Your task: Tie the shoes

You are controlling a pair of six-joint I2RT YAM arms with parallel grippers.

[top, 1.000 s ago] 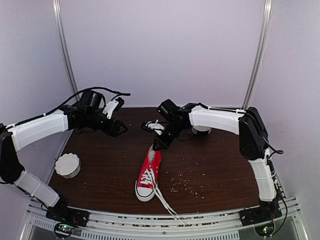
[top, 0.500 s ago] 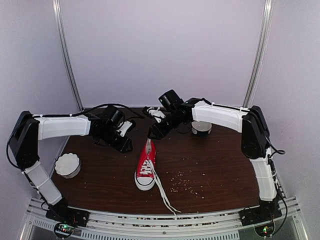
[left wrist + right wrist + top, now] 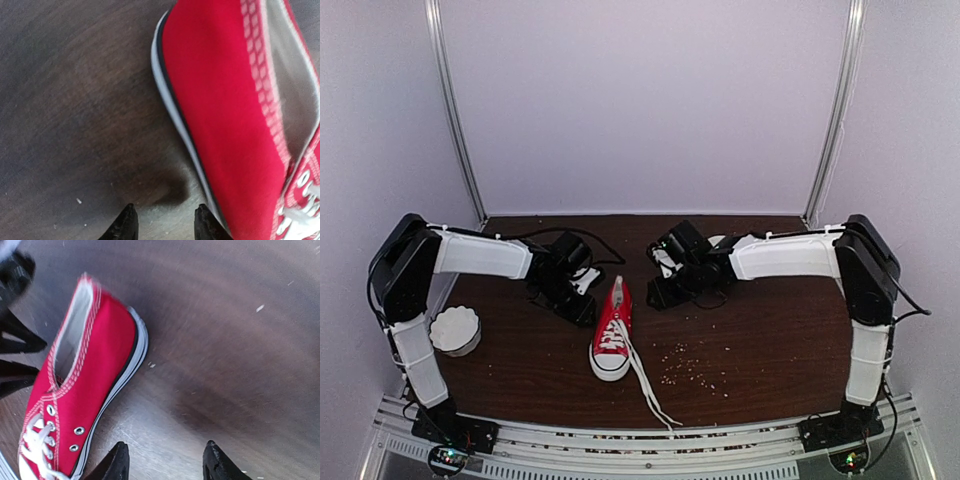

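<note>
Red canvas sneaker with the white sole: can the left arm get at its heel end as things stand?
Probably yes. The left gripper hangs open right beside the red canvas sneaker, with only the dark wooden table showing between its fingers and the white sole; nothing seems to block it.

Lab robot cell — white panels (image 3: 640, 100), aluminium rails (image 3: 570, 442)
</note>
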